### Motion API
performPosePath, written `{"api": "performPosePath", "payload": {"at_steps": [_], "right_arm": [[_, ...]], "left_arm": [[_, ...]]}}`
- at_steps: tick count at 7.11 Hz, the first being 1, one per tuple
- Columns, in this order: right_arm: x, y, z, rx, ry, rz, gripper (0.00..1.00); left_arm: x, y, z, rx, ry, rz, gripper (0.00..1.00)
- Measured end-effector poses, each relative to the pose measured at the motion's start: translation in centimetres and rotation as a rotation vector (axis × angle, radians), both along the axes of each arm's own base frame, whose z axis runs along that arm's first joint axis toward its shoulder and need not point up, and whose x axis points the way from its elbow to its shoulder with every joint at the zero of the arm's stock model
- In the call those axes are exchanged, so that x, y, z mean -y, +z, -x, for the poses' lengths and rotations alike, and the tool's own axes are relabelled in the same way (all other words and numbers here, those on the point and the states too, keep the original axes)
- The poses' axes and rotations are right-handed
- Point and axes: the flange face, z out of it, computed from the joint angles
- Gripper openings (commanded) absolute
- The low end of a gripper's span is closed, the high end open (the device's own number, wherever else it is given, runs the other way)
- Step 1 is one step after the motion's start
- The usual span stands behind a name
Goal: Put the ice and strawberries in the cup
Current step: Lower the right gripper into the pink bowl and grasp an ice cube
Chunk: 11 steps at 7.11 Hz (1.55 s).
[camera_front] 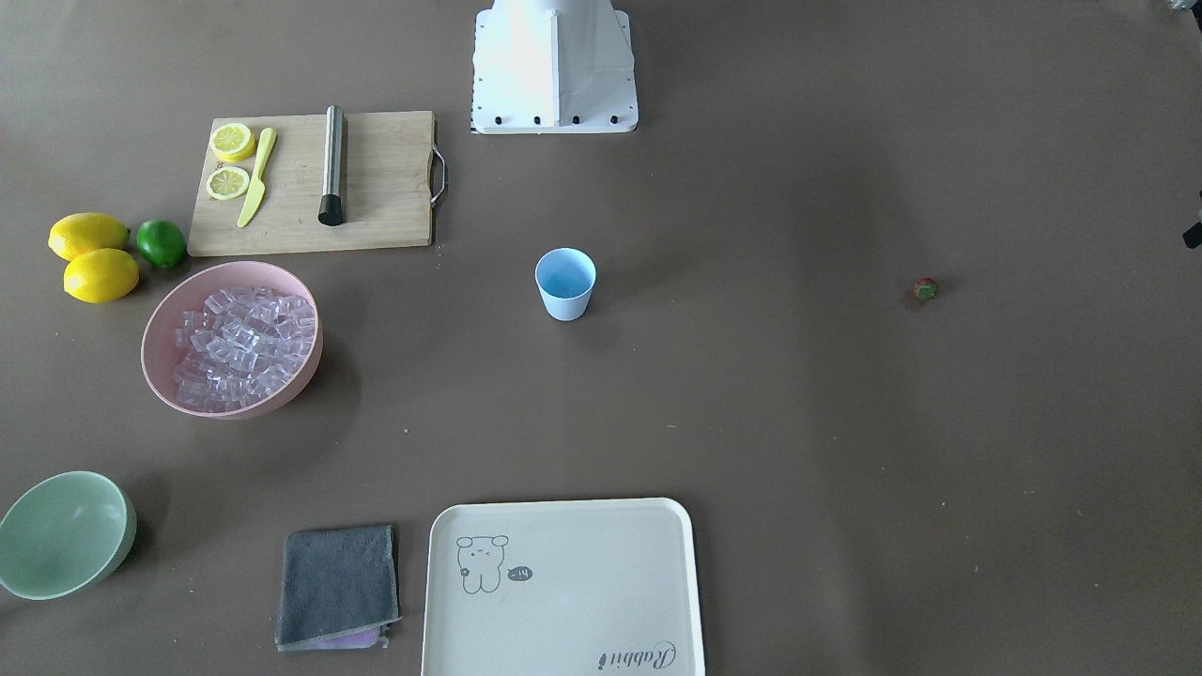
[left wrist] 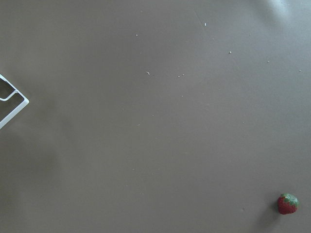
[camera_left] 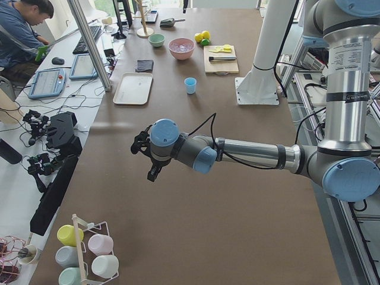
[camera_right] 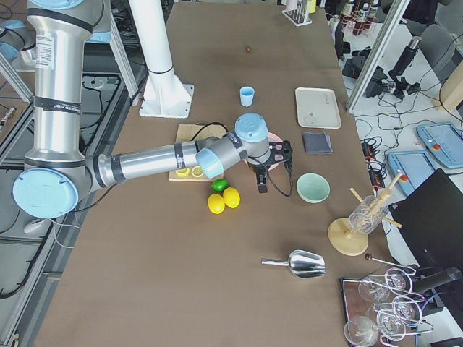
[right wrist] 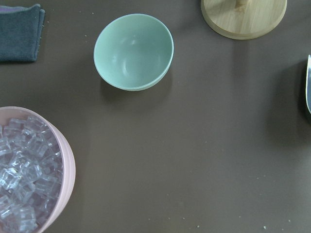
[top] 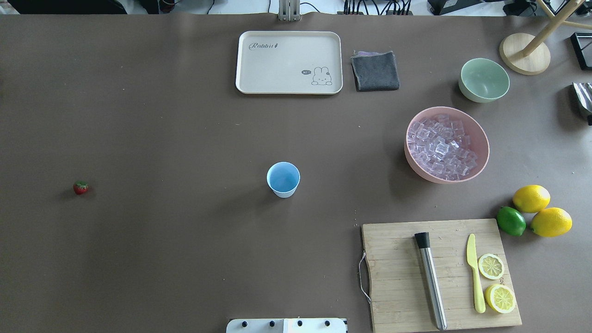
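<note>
One cup [top: 283, 179], light blue and upright, stands dead centre in the overhead view, its blue bottom showing. Far out at the middle left of that frame sits the strawberry [top: 80, 187], alone on the brown table [top: 185, 115], well apart from the cup. Over at the middle right, the ice [top: 441, 148] is heaped in the pink bowl [top: 487, 149], with the green bowl [top: 484, 80] near it, higher in the frame. The left wrist view catches the berry in its lower right corner. The left gripper [camera_left: 152, 173] hangs above the table at centre left of the exterior left view. The right gripper [camera_right: 262, 186] hovers beside the pink bowl at the centre of the exterior right view. Jaws on both: open.
</note>
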Motion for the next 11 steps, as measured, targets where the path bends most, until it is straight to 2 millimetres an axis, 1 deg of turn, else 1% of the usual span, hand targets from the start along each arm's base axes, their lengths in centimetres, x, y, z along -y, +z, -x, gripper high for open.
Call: {"api": "performPosePath", "payload": {"at_steps": [1, 2, 3, 4, 5, 6, 7, 9, 11], "right_arm": [[0.7, -2.4, 4.3, 0.001, 0.026, 0.034, 1.00], [1.2, -4.4, 8.9, -0.006, 0.040, 0.053, 1.00], [1.2, -5.9, 13.8, -0.023, 0.043, 0.055, 0.99], [0.9, -6.6, 17.4, -0.038, 0.034, 0.050, 0.98], [0.2, -6.5, 20.0, -0.055, 0.016, 0.047, 0.97], [-0.4, -6.0, 21.9, -0.075, -0.001, 0.043, 0.94], [-0.9, -5.7, 23.0, -0.087, -0.015, 0.040, 0.89], [-1.4, -5.2, 24.1, -0.100, -0.027, 0.039, 0.78], [-1.4, -5.0, 24.5, -0.108, -0.033, 0.033, 0.76]], "left_arm": [[-0.1, 0.1, -0.5, -0.001, 0.004, -0.002, 0.99], [-0.2, 0.1, -0.6, -0.001, 0.004, -0.003, 0.99], [-0.2, 0.1, -0.7, -0.002, 0.005, -0.004, 0.99], [-0.2, 0.0, -0.7, -0.002, 0.005, -0.006, 0.99], [-0.2, 0.0, -0.7, -0.003, 0.005, -0.007, 0.99], [-0.2, 0.0, -0.7, -0.003, 0.005, -0.008, 0.99], [-0.2, -0.1, -0.7, -0.003, 0.005, -0.011, 0.99], [-0.2, -0.1, -0.7, -0.003, 0.005, -0.018, 0.99], [-0.2, -0.1, -0.7, -0.003, 0.005, -0.021, 0.99]]}}
